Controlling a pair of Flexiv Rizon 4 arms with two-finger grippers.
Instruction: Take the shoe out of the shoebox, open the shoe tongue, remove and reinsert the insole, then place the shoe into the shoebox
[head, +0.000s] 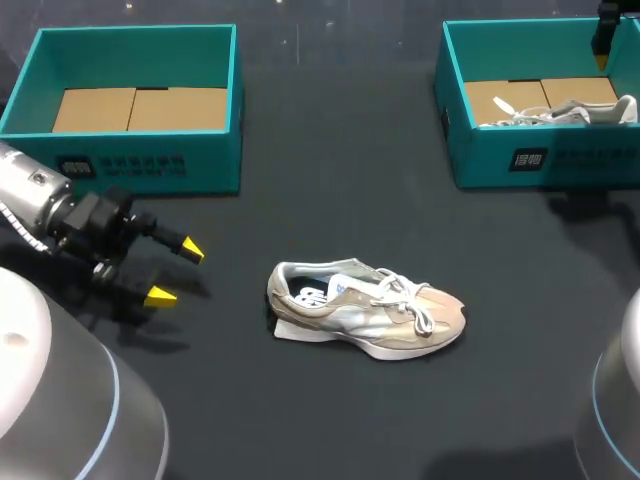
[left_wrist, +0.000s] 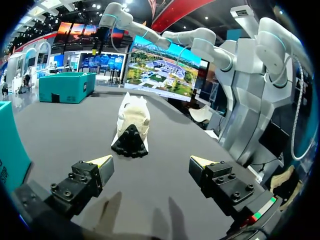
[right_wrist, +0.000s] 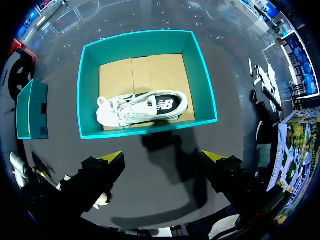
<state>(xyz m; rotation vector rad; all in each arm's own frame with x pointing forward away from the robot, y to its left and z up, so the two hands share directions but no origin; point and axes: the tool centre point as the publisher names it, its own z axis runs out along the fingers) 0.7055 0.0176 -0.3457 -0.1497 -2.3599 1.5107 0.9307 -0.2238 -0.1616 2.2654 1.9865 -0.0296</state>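
Left claw (head: 176, 273) agape, well apart from the shoe (head: 365, 310).

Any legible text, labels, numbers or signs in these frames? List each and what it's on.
Nothing reads cleanly.
Left box: white square mark and a line of characters on the front wall, too blurred to read.
Right box: small white label on the front wall, too small to read.
Table shoe: print on the insole, blurred.
Boxed shoe: white logo mark on the side, no readable words.
No numbers or signs.
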